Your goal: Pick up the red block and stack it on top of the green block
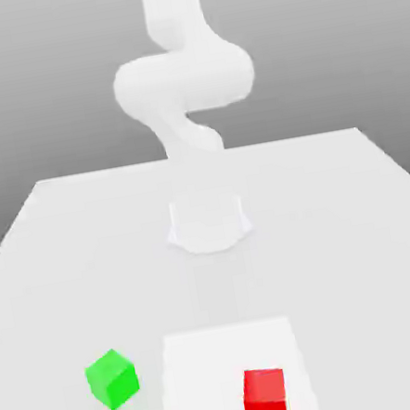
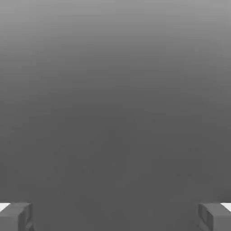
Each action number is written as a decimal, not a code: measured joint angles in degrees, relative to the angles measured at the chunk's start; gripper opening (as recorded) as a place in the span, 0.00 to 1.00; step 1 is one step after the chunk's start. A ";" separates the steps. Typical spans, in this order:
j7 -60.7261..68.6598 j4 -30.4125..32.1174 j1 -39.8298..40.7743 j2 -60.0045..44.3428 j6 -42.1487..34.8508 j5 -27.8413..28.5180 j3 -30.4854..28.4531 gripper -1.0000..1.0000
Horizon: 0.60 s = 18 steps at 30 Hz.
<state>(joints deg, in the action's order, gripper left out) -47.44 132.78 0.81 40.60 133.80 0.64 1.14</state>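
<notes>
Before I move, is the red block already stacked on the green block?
No, the red block sits on the white square, while the green block stands apart from it, towards the exterior view's left.

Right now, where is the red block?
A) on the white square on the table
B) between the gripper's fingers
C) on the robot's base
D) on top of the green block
A, because the red block sits on the white square, with the green block off to the exterior view's left of that square.
</notes>
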 joint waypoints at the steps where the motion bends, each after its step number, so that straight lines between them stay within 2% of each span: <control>1: -0.70 0.43 0.32 -2.26 0.87 0.30 0.46 0.50; 18: -11.25 7.22 2.47 -37.77 14.58 4.22 4.69 0.50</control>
<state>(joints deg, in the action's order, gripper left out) -58.69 140.00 3.27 2.83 148.39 4.86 5.83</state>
